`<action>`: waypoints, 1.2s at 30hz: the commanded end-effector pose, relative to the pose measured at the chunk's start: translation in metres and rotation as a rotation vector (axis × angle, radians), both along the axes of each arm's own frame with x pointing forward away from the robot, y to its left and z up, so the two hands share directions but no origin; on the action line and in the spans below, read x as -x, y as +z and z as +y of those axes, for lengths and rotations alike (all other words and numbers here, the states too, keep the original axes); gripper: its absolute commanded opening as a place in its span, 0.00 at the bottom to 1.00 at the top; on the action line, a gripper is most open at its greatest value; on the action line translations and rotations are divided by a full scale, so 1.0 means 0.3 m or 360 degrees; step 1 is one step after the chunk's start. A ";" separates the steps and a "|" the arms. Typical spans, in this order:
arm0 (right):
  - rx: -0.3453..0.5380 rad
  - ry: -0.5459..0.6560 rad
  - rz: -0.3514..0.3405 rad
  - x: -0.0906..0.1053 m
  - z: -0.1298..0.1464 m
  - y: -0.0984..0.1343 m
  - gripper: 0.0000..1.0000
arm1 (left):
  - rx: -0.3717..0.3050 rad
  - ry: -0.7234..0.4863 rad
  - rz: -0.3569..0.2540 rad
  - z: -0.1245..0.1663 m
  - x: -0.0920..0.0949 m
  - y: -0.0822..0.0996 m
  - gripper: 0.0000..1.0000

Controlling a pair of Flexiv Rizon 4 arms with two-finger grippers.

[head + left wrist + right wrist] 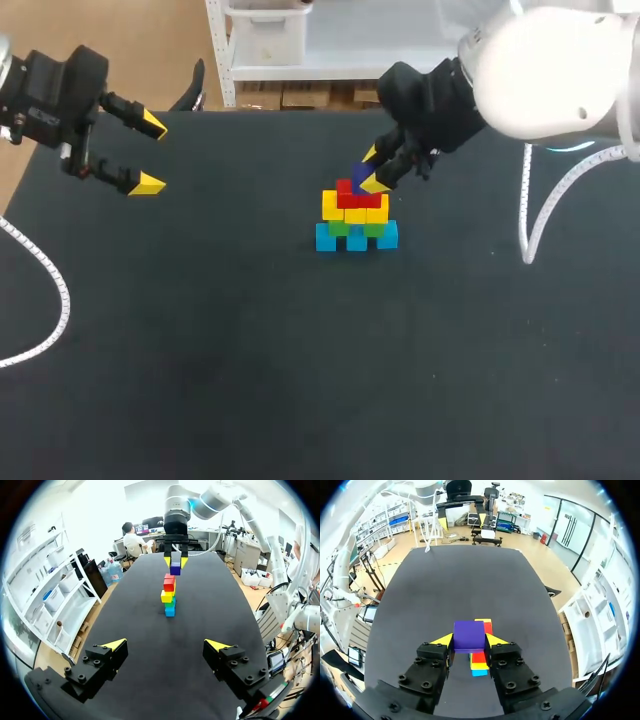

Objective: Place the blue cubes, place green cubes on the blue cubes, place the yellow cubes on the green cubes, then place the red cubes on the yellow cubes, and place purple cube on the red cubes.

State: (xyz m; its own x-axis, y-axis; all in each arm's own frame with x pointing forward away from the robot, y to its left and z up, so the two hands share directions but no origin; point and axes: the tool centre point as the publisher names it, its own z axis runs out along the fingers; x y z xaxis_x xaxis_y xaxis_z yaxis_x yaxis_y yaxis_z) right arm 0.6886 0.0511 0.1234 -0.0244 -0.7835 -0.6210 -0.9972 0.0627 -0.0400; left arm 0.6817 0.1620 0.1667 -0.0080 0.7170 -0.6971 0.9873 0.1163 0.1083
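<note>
Right wrist view: the purple cube (469,631) is gripped by the right gripper (469,641) just above the red cubes (357,198); blue cubes (356,239), green cubes (349,228) and yellow cubes (352,211) are judged already stacked mid-table; only 1 placement is left; the left gripper (150,154) is seen wide and empty, at the top, just left of centre.

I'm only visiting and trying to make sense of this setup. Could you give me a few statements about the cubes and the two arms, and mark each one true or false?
1. The right end effector is shut on the purple cube. True.
2. The left end effector holds a cube. False: it is open and empty.
3. The blue cubes are the lowest layer. True.
4. The green cubes lie on top of the yellow cubes. False: green lies under yellow.
</note>
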 end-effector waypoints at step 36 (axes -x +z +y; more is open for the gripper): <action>0.0056 -0.0001 0.0001 -0.040 -0.005 -0.031 0.01 | 0.0001 -0.0004 -0.0001 0.001 -0.005 -0.002 1.00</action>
State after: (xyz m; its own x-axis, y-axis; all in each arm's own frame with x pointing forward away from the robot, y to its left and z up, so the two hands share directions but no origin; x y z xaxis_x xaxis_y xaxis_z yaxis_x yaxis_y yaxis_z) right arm 0.7001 0.0489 0.1147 -0.0247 -0.8048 -0.5931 -0.9972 0.0619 -0.0424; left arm 0.6817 0.1620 0.1668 -0.0081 0.7170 -0.6970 0.9873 0.1164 0.1083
